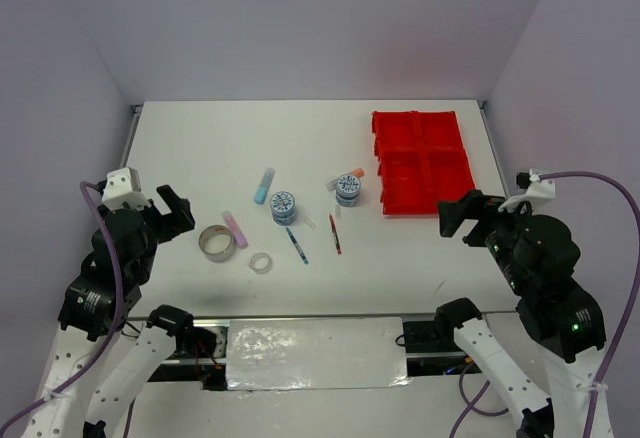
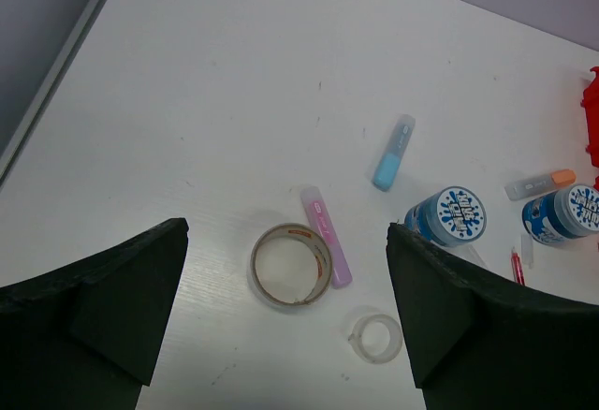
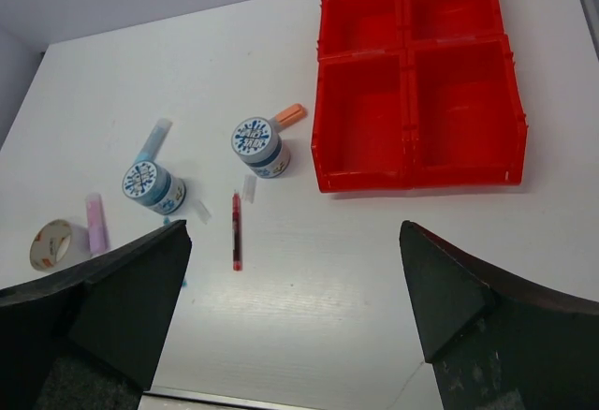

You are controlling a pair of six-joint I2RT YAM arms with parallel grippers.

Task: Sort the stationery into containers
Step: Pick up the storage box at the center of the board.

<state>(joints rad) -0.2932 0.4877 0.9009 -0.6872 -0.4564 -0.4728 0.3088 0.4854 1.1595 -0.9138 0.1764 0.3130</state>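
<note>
worktop [image 1: 200, 148]: white, walled on three sides, carrying everything listed.

tray [image 1: 425, 154]: bright red, four square compartments, at the far right of the worktop, its left side close to the orange-capped stick's orange end.

left roll [image 1: 283, 206]: round, blue-patterned, upright near the middle.

right roll [image 1: 347, 191]: the same pattern, upright, between the left roll and the tray.

blue stick [image 1: 264, 186]: lying flat, just behind and to the left of the left roll.

orange-capped stick [image 1: 350, 177]: lying just behind the right roll, orange end towards the tray; whether the two touch cannot be told.

large ring [image 1: 216, 243]: silver-brown tape ring, flat on the worktop, left of the group.

pink stick [image 1: 235, 228]: lying against the right side of the large ring.

small ring [image 1: 261, 262]: clear tape ring, flat, near the large ring, nearer the arms and to its right.

blue pen [image 1: 296, 245]: lying flat, in front of the left roll, apart from it.

red pen [image 1: 335, 235]: lying flat, right of the blue pen, in front of the right roll.

left hand [image 1: 178, 210]: raised over the left side of the worktop, fingers spread wide, apart from every item; the large ring and pink stick show between its fingers in the wrist view.

right hand [image 1: 460, 214]: raised just in front of the tray's near right corner, fingers spread wide, touching neither tray nor stationery.
</note>
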